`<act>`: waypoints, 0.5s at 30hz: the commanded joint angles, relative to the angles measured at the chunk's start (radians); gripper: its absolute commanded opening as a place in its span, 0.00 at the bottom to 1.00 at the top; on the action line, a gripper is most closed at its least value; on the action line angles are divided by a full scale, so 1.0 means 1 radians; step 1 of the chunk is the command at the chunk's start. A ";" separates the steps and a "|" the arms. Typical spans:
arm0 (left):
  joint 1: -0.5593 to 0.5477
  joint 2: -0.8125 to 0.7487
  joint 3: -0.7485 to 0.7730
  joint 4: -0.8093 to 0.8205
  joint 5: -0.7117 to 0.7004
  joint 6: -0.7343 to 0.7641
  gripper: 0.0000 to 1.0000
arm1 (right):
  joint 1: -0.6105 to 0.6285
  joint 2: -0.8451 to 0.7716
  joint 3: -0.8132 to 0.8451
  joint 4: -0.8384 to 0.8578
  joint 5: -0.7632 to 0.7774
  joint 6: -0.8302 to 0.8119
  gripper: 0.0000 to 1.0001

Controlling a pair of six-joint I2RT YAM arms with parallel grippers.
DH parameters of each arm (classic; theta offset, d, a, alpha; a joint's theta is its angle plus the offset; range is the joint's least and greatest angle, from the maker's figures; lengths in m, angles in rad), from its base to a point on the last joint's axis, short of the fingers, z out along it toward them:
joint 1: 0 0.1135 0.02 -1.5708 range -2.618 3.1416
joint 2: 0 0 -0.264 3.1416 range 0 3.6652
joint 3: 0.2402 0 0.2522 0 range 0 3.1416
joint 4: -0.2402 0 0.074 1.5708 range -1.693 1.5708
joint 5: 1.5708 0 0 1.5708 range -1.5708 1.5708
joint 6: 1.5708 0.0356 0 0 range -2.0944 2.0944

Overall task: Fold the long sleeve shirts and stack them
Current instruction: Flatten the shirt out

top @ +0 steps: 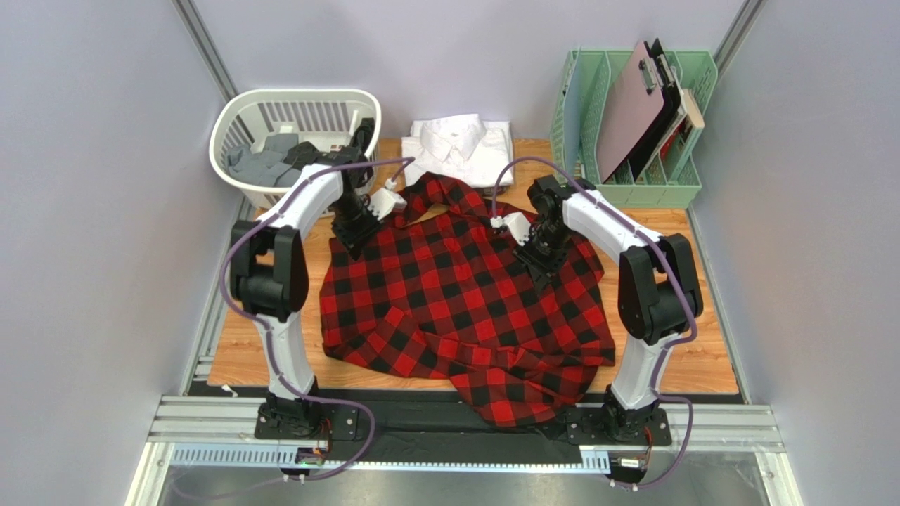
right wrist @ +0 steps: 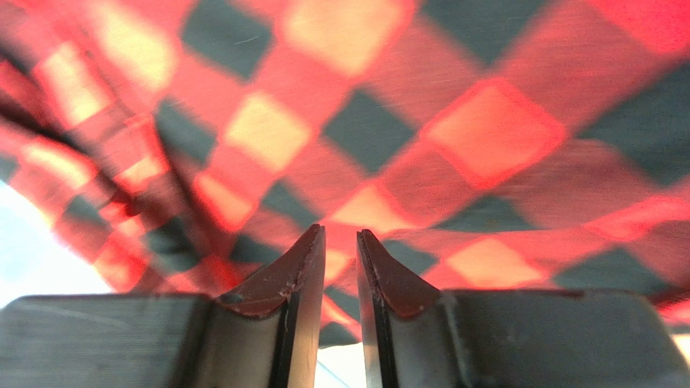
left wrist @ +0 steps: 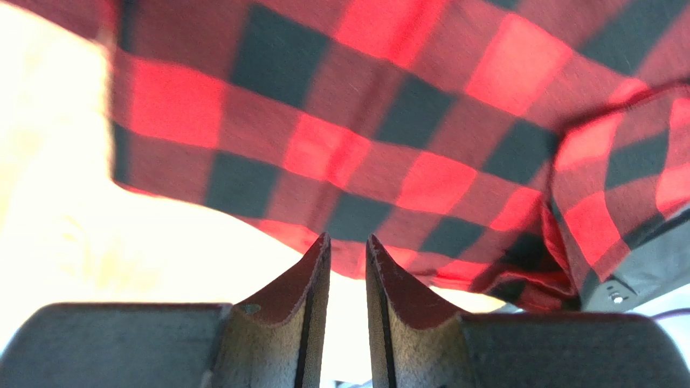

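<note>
We are seeing the white basket (top: pixel 238 116) beyond the left gripper (left wrist: pixel 348 246), holding grey and dark garments (top: pixel 264 160), and the green file rack (top: pixel 676 192) beyond the right gripper (right wrist: pixel 340 238), holding clipboards (top: pixel 634 105). The folded white shirt (top: pixel 462 139) is lying farther out, between them. The red-and-black checked shirt (top: pixel 454 306) is sprawling over the wooden table (top: pixel 708 364) under both grippers. Both pairs of jaws are standing narrowly apart, with cloth just past their tips. Grey walls (top: pixel 95 211) are closing in the table.

Grey walls (top: pixel 95 158); wooden table (top: pixel 699 364); green file rack (top: pixel 647 196).
</note>
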State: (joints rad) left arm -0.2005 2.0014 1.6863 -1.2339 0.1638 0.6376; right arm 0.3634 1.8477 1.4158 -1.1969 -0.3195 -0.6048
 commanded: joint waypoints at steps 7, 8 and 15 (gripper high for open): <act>-0.002 0.040 -0.185 0.136 -0.027 -0.004 0.20 | -0.076 0.143 -0.073 0.216 0.306 0.063 0.22; -0.004 0.062 -0.163 0.133 -0.033 -0.012 0.18 | -0.084 0.148 -0.087 0.223 0.309 0.063 0.22; -0.010 0.305 0.145 0.045 -0.092 -0.027 0.06 | -0.152 0.168 -0.158 0.252 0.294 0.097 0.22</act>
State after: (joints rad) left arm -0.2039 2.1826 1.6646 -1.1984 0.1135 0.6151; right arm 0.2523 1.9591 1.3220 -1.0351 -0.0795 -0.5289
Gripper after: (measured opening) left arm 0.076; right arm 0.218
